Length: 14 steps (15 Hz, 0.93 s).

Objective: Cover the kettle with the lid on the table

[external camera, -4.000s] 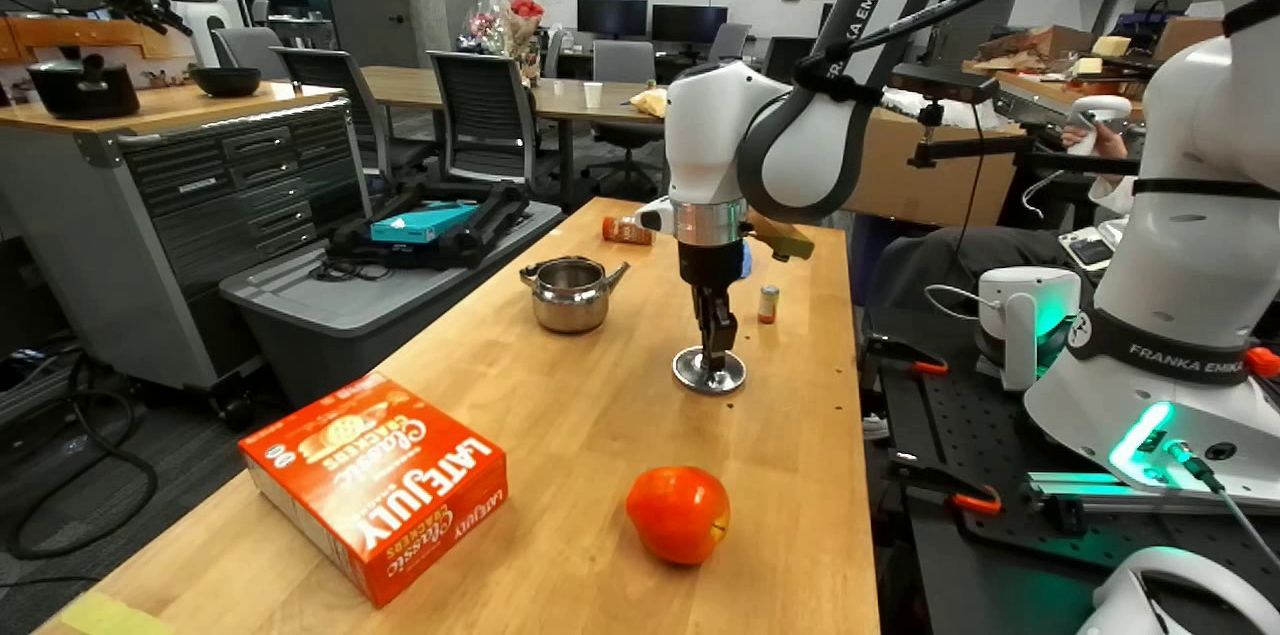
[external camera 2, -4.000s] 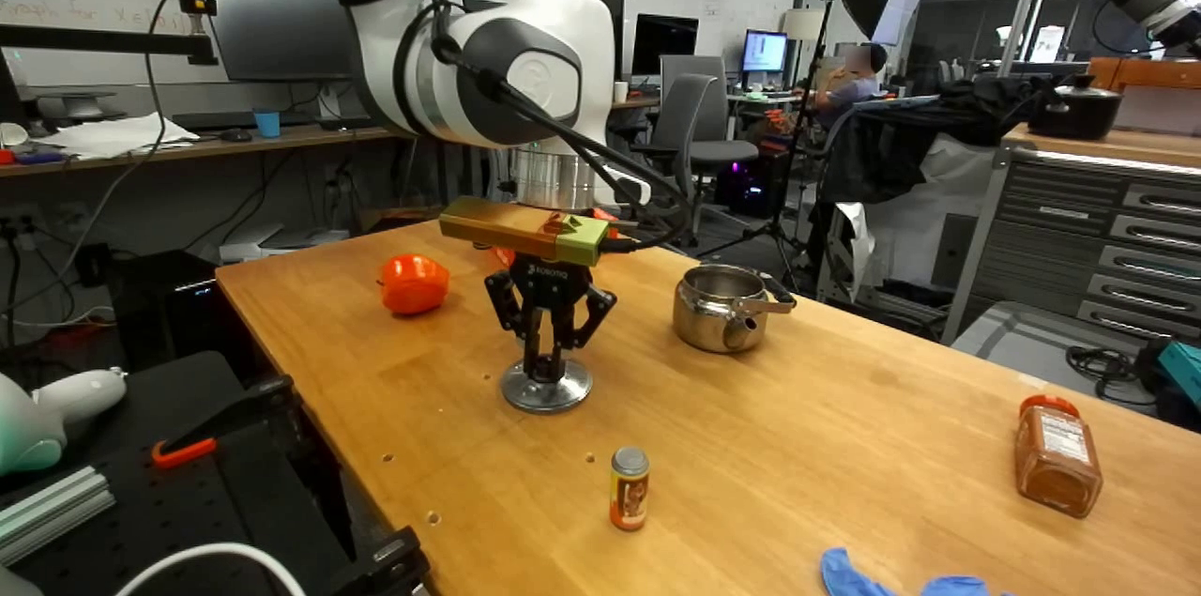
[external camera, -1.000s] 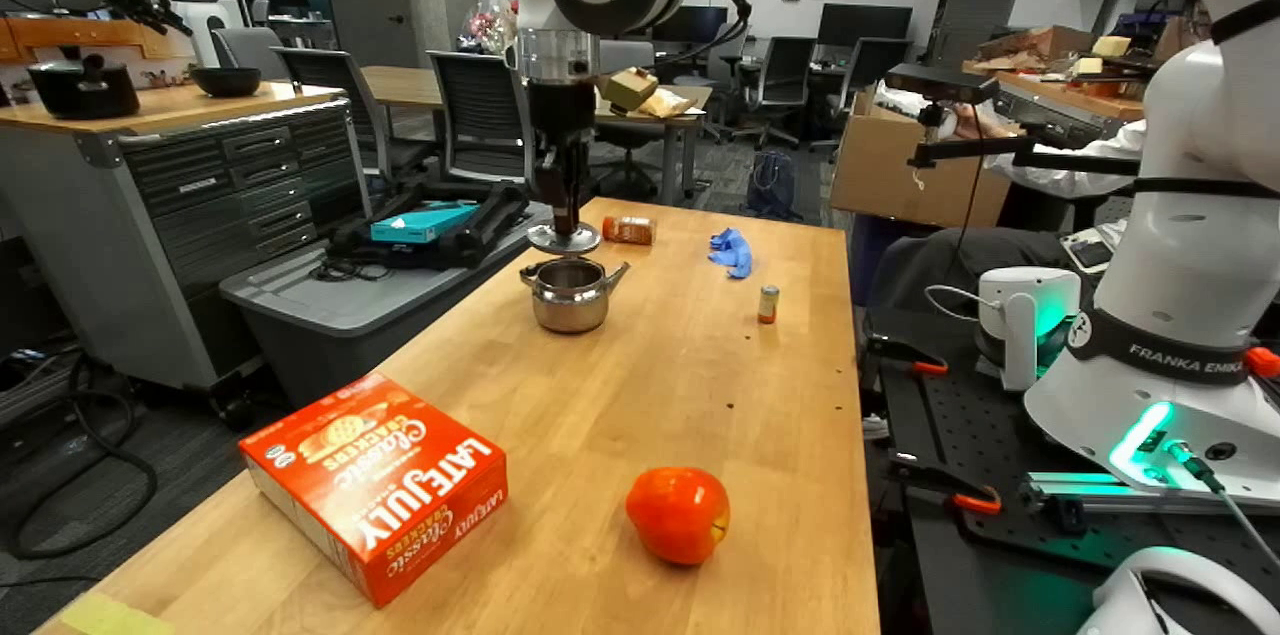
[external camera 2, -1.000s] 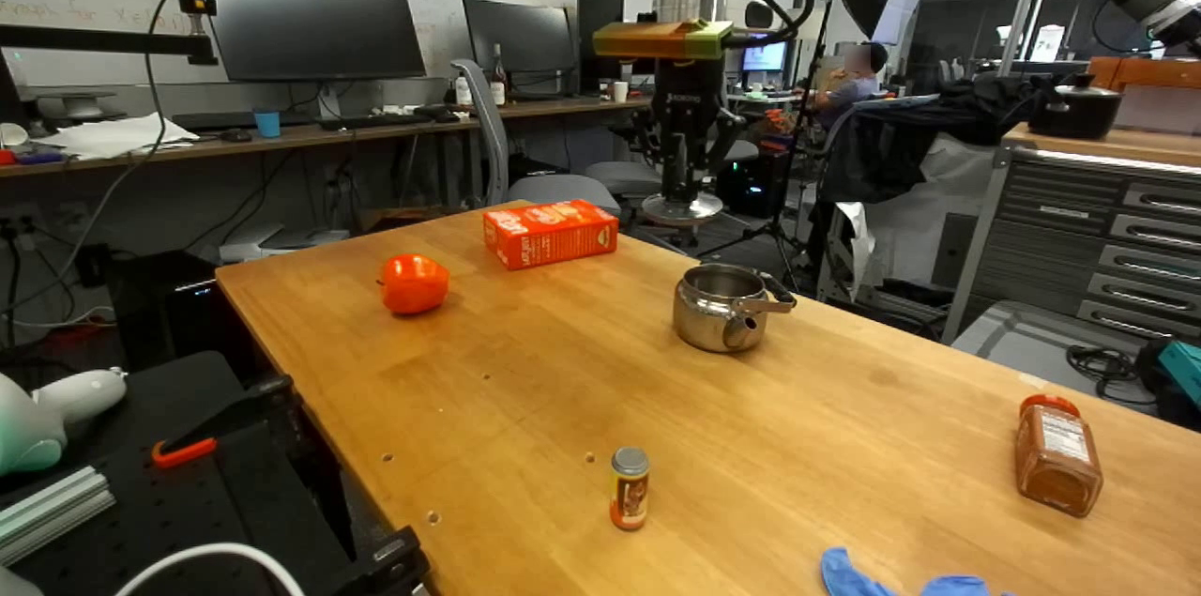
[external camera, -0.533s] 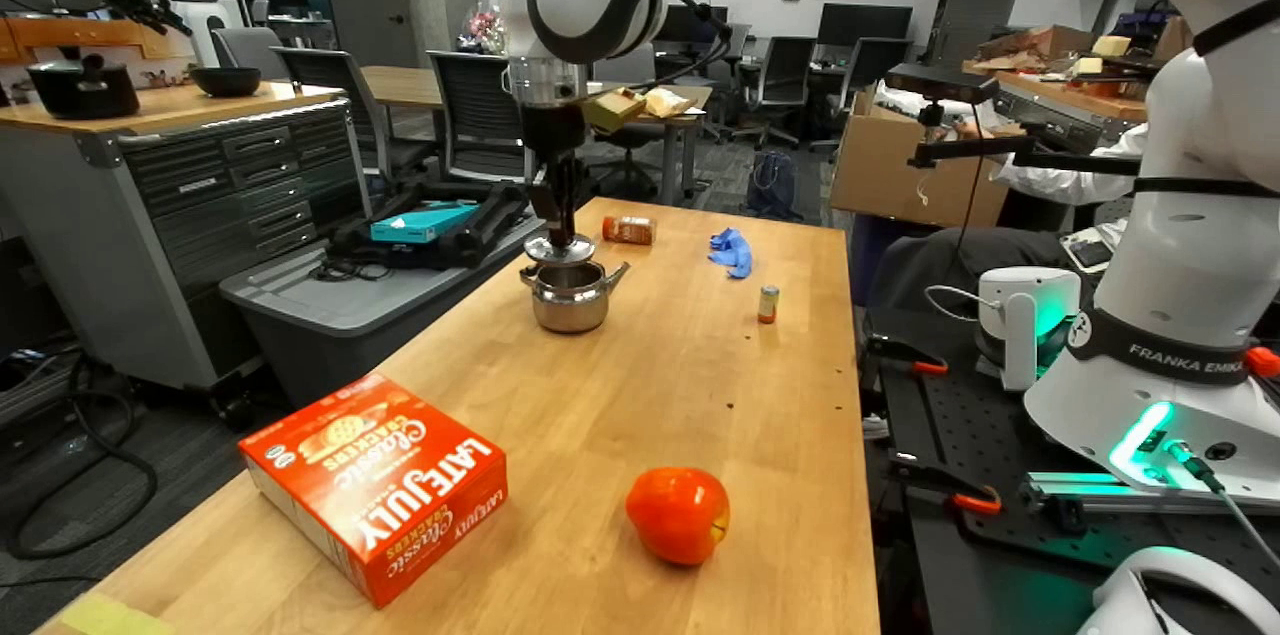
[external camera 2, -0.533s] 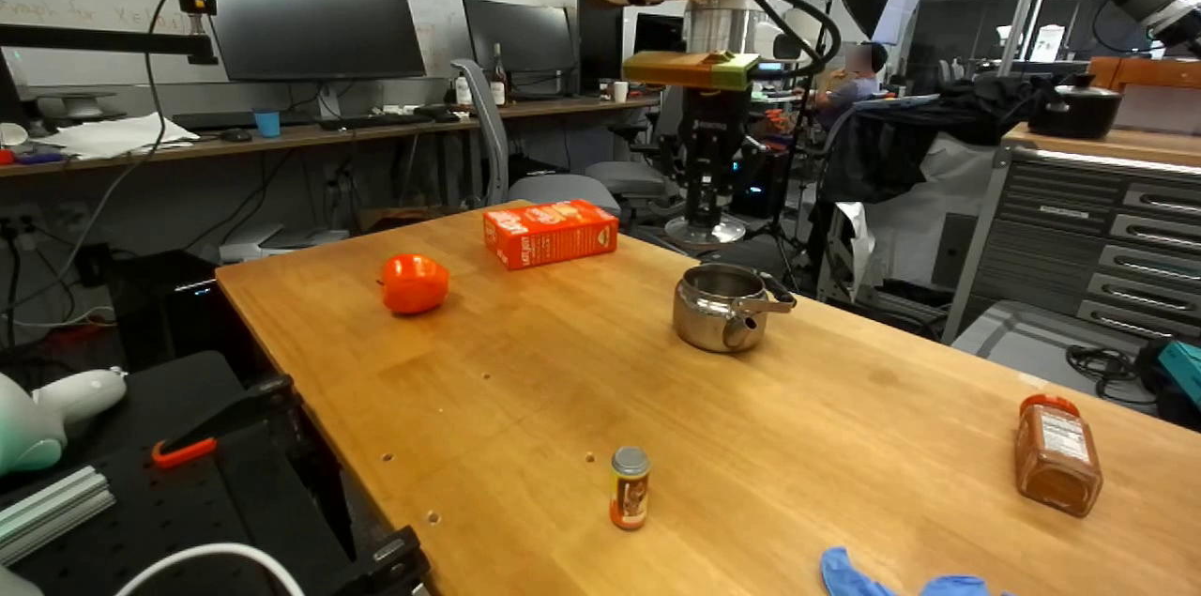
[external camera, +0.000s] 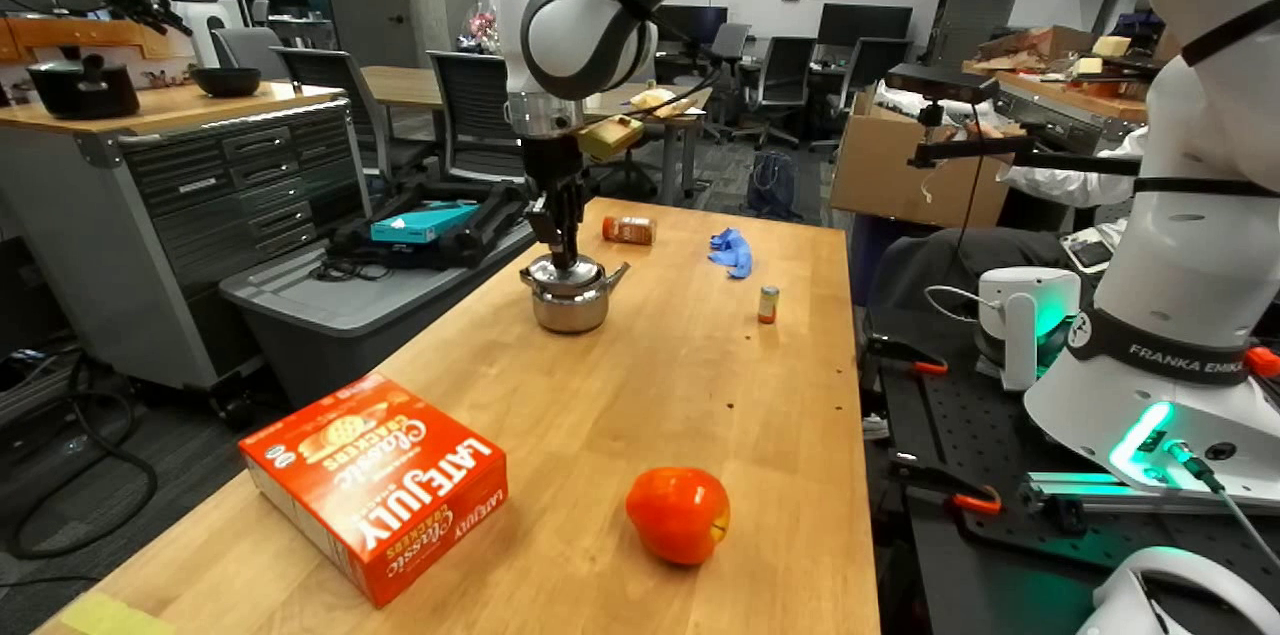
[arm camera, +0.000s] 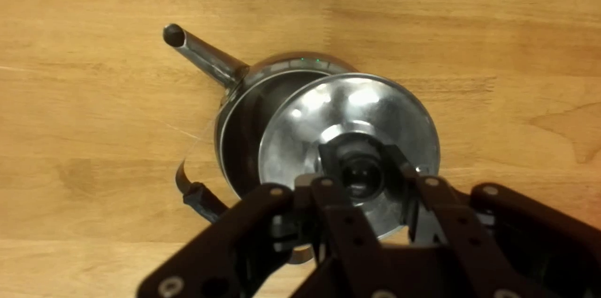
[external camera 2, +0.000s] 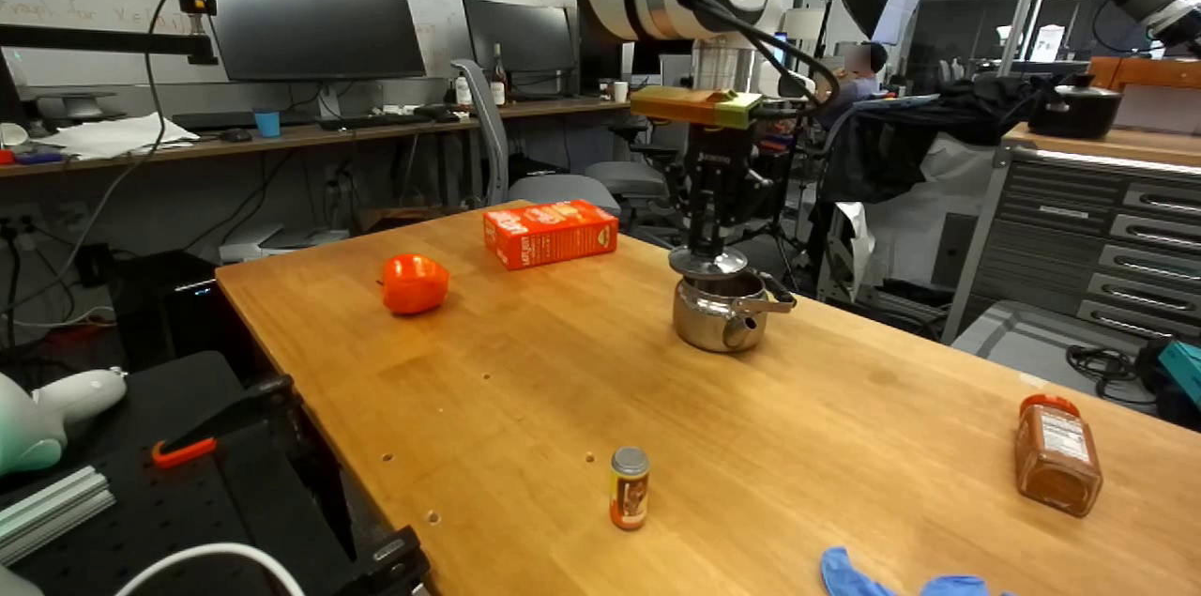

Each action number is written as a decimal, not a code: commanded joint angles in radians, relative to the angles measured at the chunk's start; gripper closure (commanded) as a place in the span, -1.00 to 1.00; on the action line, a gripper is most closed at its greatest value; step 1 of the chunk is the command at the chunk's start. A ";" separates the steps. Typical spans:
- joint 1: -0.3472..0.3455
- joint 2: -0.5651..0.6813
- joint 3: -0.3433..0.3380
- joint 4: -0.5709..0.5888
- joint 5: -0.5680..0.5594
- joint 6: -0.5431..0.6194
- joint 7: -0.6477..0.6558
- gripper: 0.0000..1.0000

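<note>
Had the lid point(external camera 2: 708, 267) clamped by its knob point(arm camera: 362, 176) in the claw point(arm camera: 360, 158), spread no wider than that knob. Held it over the kettle point(external camera 2: 715, 322) out on the surface point(external camera 2: 525, 408), pretty off-center tho, away from the spout point(arm camera: 206, 55), with some of the mouth point(arm camera: 242, 133) uncovered in the wrist view. Couldn't tell about actual contact, ngl.

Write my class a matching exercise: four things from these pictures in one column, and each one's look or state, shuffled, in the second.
Things
1. lid
2. kettle
3. jar
4. cracker box

Looks and states
A. red-capped, lying on its side
B. orange-red, white-lettered
C. spouted, only partly covered
D. gripped by the claw, off-centre over another thing

Pairs: 1-D, 2-C, 3-A, 4-B
</note>
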 commanded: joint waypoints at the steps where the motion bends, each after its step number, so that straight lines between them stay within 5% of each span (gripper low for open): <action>1: -0.005 0.008 -0.002 0.028 0.021 -0.001 0.008 0.86; 14: -0.027 0.020 -0.009 0.023 0.033 0.005 -0.004 0.86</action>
